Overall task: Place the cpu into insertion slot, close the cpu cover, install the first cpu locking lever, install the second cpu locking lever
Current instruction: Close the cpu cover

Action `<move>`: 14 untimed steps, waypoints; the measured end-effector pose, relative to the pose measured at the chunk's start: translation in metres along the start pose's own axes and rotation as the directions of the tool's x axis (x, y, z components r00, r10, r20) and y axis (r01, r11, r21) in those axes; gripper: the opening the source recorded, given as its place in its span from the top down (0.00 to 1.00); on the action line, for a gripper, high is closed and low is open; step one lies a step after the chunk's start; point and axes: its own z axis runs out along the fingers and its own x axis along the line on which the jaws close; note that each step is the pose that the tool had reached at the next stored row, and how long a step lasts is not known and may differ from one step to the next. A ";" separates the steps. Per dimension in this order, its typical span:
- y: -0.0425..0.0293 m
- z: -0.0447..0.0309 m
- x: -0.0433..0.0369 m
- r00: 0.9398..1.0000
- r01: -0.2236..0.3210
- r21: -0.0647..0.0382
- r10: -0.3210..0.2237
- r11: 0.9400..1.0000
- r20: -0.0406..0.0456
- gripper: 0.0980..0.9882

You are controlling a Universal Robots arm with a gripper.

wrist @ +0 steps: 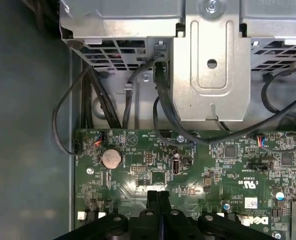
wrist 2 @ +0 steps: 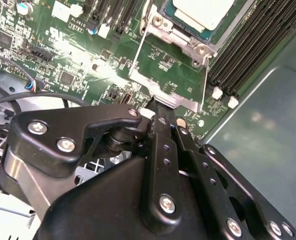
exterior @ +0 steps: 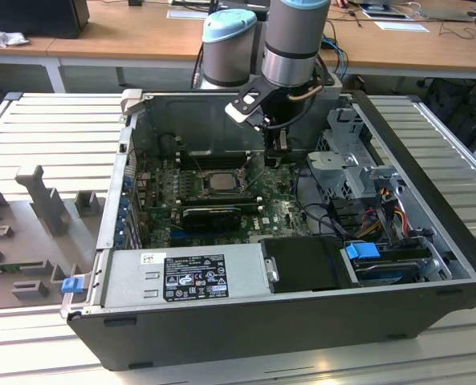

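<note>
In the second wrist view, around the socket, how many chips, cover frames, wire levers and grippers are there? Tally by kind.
cpu: 1
cpu cover: 1
wire locking levers: 2
gripper: 1
Total: 5

- The cpu is pale silvery-grey on top.
- The cpu cover is bright silvery metal.
- The motherboard is green, speckled with small black chips and fine white print.
- The memory slots are black with white end clips.
- The gripper is matt black with silver screw heads.
- The arm is silver-grey with a black band, and its joint cap is light blue.
- The computer case is dark grey outside.
- The power supply is silvery, with a black label printed in white.
- The drive clip and the side tab are blue.
- The cables are black.
- The table is pale grey with ribbed stripes.
- The desk is light brown wood.
</note>
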 end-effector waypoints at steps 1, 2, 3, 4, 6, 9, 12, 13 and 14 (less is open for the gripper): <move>-0.0008 0.0000 0.0000 1.000 0.000 0.000 0.000 1.000 0.000 0.99; -0.0028 0.0000 0.0000 1.000 0.000 0.000 0.000 1.000 0.000 0.99; -0.0048 0.0002 0.0000 1.000 0.000 0.000 0.000 1.000 0.000 0.99; -0.0057 0.0001 0.0000 1.000 0.000 0.000 0.000 1.000 0.000 0.99; -0.0086 0.0001 0.0000 1.000 0.000 0.000 0.000 1.000 0.000 0.99; -0.0103 0.0001 0.0000 1.000 0.000 0.000 0.000 1.000 0.000 0.99; -0.0124 0.0001 0.0001 1.000 0.000 0.000 0.000 1.000 0.000 0.99; -0.0129 0.0001 0.0000 1.000 0.000 0.000 0.000 1.000 0.000 0.99; -0.0133 0.0001 0.0000 1.000 0.000 0.000 0.000 1.000 0.000 0.99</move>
